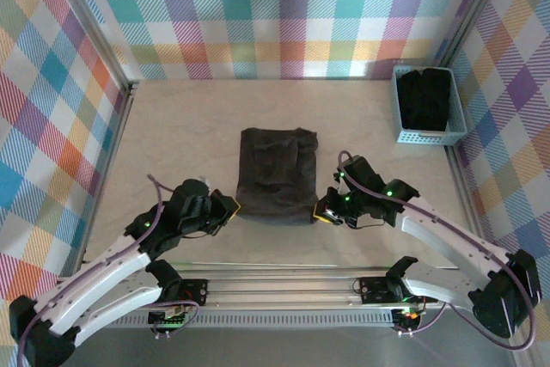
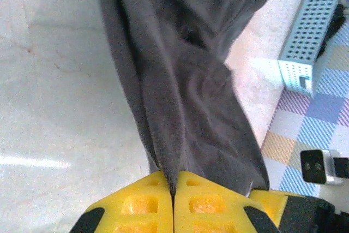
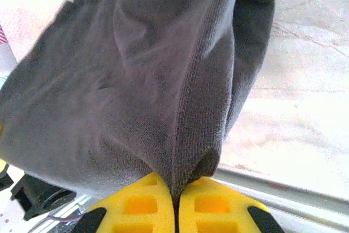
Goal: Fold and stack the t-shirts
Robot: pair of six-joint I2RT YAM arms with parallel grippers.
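- Dark charcoal cotton t-shirt (image 1: 277, 175) lies centred on the pale table (image 1: 180, 135) as a part-folded rectangle, its long axis running away from the near edge.
- Left gripper (image 1: 230, 206) is clamped on its near-left corner, right gripper (image 1: 322, 212) on its near-right corner.
- Both are equally near; the cloth lies straight ahead.

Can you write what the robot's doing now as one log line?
t-shirt: part-folded | left gripper: shut on its near-left corner | right gripper: shut on its near-right corner
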